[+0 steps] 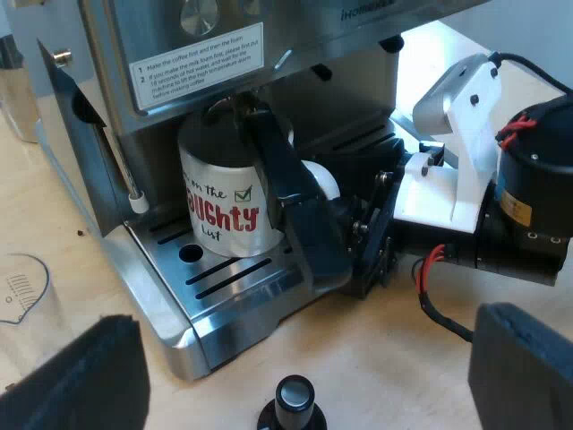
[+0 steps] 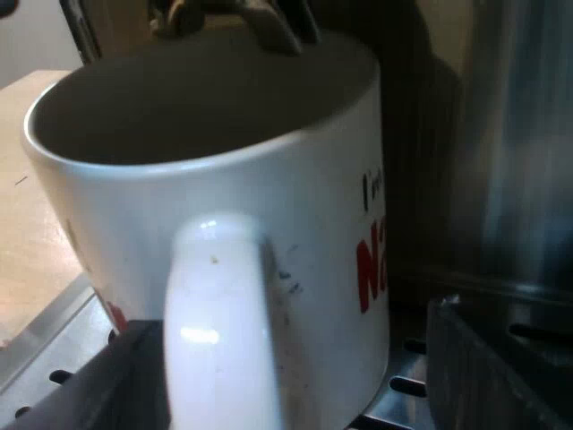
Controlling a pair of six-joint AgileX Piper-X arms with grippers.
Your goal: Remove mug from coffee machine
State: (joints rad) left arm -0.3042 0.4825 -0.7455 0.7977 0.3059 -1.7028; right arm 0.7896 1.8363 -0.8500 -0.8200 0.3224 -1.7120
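Right wrist view: mug (image 2: pixel 295 188) sits dead ahead and very close, upright, mouth up, on the slotted drip tray (image 2: pixel 54 358). Mug handle (image 2: pixel 219 322) faces straight at the right gripper (image 2: pixel 295 381). The two black fingers (image 2: pixel 483 358) stand apart, one on each side of the handle, so the gripper is open and holds nothing. Whether either pad touches the handle, cannot tell.

Left wrist view: same mug (image 1: pixel 224 193) under the spouts of the espresso machine (image 1: pixel 179 54). The right gripper (image 1: pixel 309 215) is reached in at the mug's side, the machine's black portafilter handle showing across the mug's wall. The left gripper (image 1: pixel 302 367) hangs well back over the table, fingers wide apart, empty, with the black-knobbed tamper (image 1: pixel 294 399) just below it and the measuring glass (image 1: pixel 22 296) off beside the tray.

Judgement: right arm is far nearer. Mug's long axis is vertical and the spouts are close above the rim, so after closing on the handle the pull looks better outward than upward.
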